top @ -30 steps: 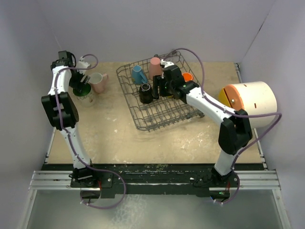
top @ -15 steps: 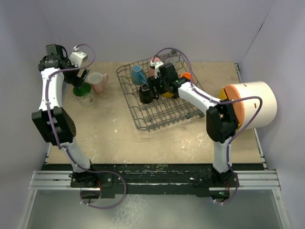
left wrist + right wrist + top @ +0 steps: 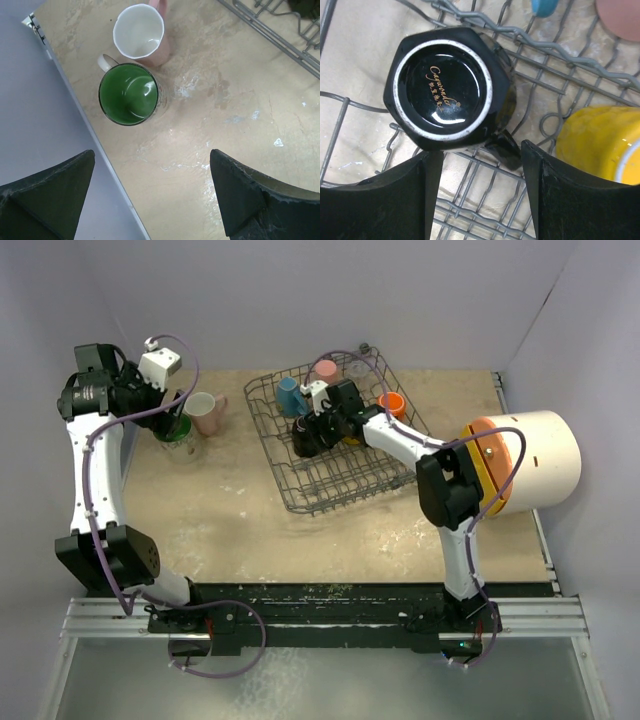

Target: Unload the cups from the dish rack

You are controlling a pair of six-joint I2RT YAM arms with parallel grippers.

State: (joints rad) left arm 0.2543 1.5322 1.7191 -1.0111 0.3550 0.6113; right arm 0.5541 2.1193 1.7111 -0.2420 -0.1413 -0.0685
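Sandy tabletop [image 3: 240, 510] | right gripper [image 3: 479, 152] spread astride handle [image 3: 502, 150] of upturned black mug [image 3: 445, 90] in rack [image 3: 335, 485] | glazed, stiff, likely slippery, breakable: best pinched at handle | left gripper [image 3: 152, 152] wide, empty

A large dark grey wire dish rack [image 3: 345, 488] with raised sides sits at an angle. Inside it, a black mug [image 3: 445, 90] stands upside down, showing gold script on its glossy base. A tilted yellow cup [image 3: 600, 142] is just beside it. A blue cup [image 3: 291, 397], tall pink tumbler [image 3: 325, 372], clear glass [image 3: 357, 368] and orange cup [image 3: 393, 402] sit along the rack's far side. Outside the rack, well to its left, a pale pink mug [image 3: 140, 32] and a cream mug [image 3: 128, 93] with a green inside stand upright, just beside each other.
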